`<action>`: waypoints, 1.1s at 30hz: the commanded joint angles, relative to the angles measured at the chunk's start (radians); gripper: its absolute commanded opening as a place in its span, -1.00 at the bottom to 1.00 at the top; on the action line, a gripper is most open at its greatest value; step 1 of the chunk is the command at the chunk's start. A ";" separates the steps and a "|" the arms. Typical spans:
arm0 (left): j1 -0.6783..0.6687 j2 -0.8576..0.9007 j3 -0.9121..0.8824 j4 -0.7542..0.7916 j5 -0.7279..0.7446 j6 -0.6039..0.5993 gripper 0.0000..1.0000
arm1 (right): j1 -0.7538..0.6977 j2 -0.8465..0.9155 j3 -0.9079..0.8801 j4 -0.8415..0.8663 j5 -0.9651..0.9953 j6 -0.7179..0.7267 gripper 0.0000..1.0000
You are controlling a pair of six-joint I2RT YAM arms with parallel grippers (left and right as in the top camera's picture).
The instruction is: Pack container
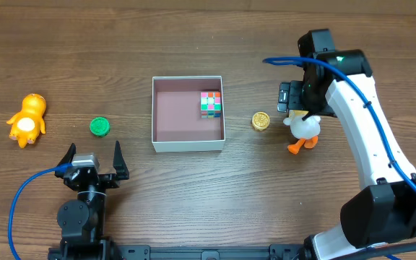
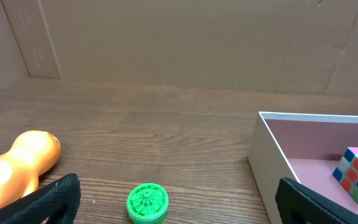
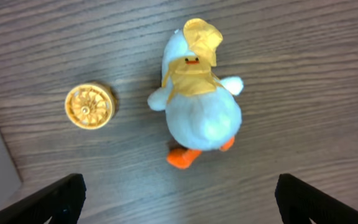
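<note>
The container [image 1: 188,145], a square white-walled box with a pinkish floor, sits mid-table with a multicoloured cube [image 1: 210,104] in its far right corner. My left gripper [image 1: 92,154] stands open near the front edge, left of the box, with nothing between its fingers. In the left wrist view the left gripper [image 2: 179,191] has a green disc [image 2: 148,203] just ahead of it, and the container wall [image 2: 272,167] is at the right. My right gripper [image 1: 298,101] hangs open above a white duck toy [image 1: 303,128]. Below the right gripper [image 3: 179,194] lies the duck [image 3: 201,112].
A gold disc [image 1: 260,121] lies between the box and the duck, also visible as the gold disc [image 3: 90,106]. The green disc [image 1: 100,126] and an orange toy [image 1: 26,119] lie at the left. The right arm's white links [image 1: 367,137] span the right side.
</note>
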 commanded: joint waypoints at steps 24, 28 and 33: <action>0.004 -0.010 -0.003 0.000 -0.006 0.022 1.00 | -0.152 0.130 -0.116 0.145 -0.129 -0.165 1.00; 0.004 -0.010 -0.003 0.000 -0.006 0.022 1.00 | -0.152 0.131 -0.141 0.157 -0.134 -0.165 1.00; 0.004 -0.010 -0.003 0.000 -0.006 0.022 1.00 | -0.152 0.131 -0.193 0.181 -0.134 -0.164 1.00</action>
